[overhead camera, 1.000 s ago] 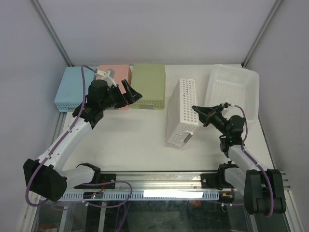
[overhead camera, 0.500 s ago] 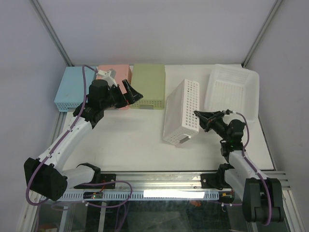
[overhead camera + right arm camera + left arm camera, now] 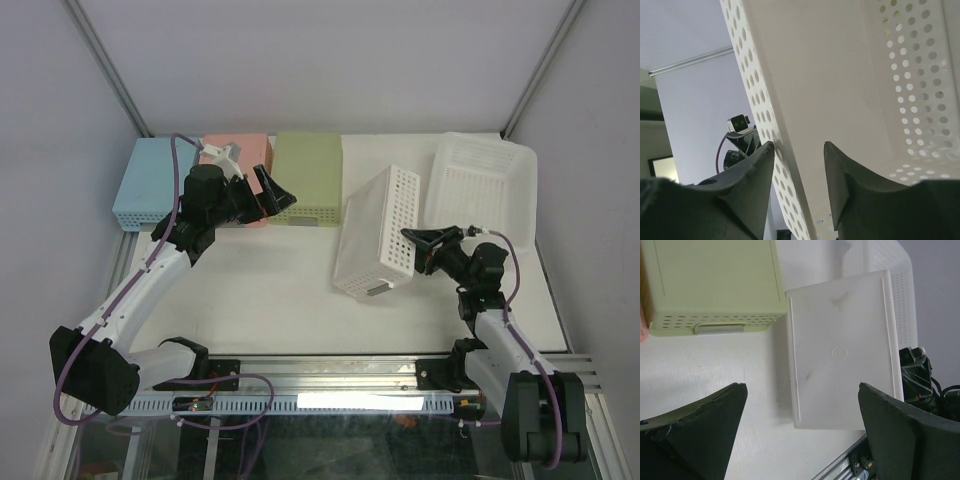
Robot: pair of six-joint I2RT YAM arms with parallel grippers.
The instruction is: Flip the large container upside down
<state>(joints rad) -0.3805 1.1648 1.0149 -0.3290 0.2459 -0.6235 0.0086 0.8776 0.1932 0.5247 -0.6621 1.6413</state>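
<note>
The white perforated plastic container (image 3: 372,228) lies just right of the pale green plastic box (image 3: 308,175) and slightly nearer the arm bases. It is tilted. Its smooth flat base faces up and towards the green box, and its open mouth faces down and away from it. Its long axis runs near to far, roughly parallel to the green box's long sides.

The right gripper (image 3: 416,248) is on the side of the container away from the green box, at the mouth. In the right wrist view its fingers (image 3: 757,170) stand apart on either side of a perforated wall. The gap is far wider than the wall, so the jaws are parted and clamp nothing.

The left gripper (image 3: 272,190) hovers at the green box's near left corner. Its jaws are spread wide and hold nothing (its camera looks straight at the container's flat base).

Key relation: the container leans away from the green box and over its mouth, towards the right gripper, which is the nearer arm by a clear margin. As a judgement, the inversion is most of the way done. What remains is for the rim to settle flat on the white table (image 3: 270,290). The right fingers need to be clear of the wall so it does not catch on them.
</note>
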